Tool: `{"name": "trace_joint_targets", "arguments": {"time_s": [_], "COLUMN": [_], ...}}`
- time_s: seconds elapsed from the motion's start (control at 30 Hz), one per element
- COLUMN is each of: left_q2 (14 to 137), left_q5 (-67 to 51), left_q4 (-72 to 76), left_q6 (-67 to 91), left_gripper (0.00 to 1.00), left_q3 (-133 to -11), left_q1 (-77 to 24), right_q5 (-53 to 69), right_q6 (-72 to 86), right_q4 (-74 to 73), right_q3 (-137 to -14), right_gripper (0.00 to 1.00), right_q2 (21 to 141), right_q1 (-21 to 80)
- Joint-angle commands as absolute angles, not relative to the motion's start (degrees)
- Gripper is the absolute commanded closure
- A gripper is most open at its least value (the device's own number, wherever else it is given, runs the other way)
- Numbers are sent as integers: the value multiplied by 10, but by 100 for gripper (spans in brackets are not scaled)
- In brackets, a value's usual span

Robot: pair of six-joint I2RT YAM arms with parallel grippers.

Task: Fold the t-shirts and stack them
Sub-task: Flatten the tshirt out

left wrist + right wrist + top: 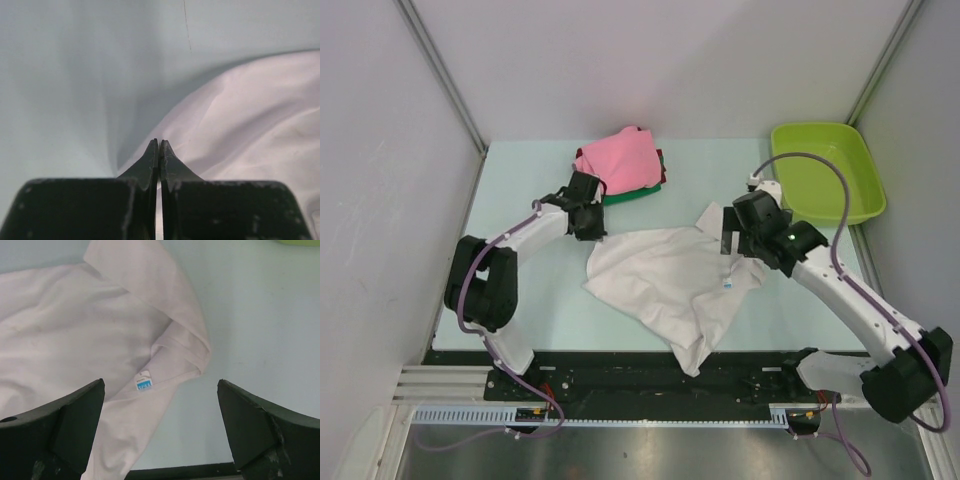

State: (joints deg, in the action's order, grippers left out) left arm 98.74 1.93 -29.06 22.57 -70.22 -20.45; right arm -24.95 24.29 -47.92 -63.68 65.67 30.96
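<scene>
**A:** From above, what is nearest?

**B:** The black rail [640, 375] at the near edge, which carries the bases of both arms. Beyond it the white t-shirt [670, 280] lies spread and wrinkled in the middle of the surface [520, 180]. The left hand [588, 225] is at its far left corner and the right hand [730, 243] is at its right side. At the far edge is a small pile: the pink t-shirt [620, 160] on top, with the dark red t-shirt [661, 160] and the green t-shirt [635, 195] showing under it. The lime-green tub [820, 135] stands in the far right corner.

**A:** And the left wrist camera?

**B:** The left hand [159, 147] is closed, its two fingers pressed together. The tips meet the edge of the white t-shirt [250, 115]. I cannot tell if any cloth is between them.

**A:** The right wrist camera?

**B:** The right hand [161, 385] is wide open and holds nothing. Its fingers [75, 415] stand far apart above the collar of the white t-shirt [75, 325]. The blue label [144, 385] shows between them, and one sleeve is folded over beside the collar.
</scene>
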Motion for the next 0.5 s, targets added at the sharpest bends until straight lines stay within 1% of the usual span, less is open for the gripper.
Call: {"name": "trace_joint_targets", "arguments": {"time_s": [0.0,0.07,0.1,0.3,0.37,0.47], "left_q2": [980,982,980,976,976,974], "left_q5": [9,11,12,13,8,5], "left_q4": [-289,-294,-293,-290,-287,-281], "left_q6": [256,258,258,259,261,265], "left_gripper": [100,100,100,100,100,100], "left_q3": [-685,-688,-686,-676,-673,-668], "left_q1": [-212,-212,-212,-212,-213,-213], "right_q5": [-215,-213,-216,-268,-280,-283], "right_q6": [206,183,176,144,137,145], "right_q4": [-376,-351,-337,-305,-287,-280], "right_q3": [-640,-646,-652,-714,-731,-761], "right_gripper": [0,1,1,3,3,6], "right_q2": [733,769,807,954,976,1019], "right_q1": [328,330,330,324,319,307]}}
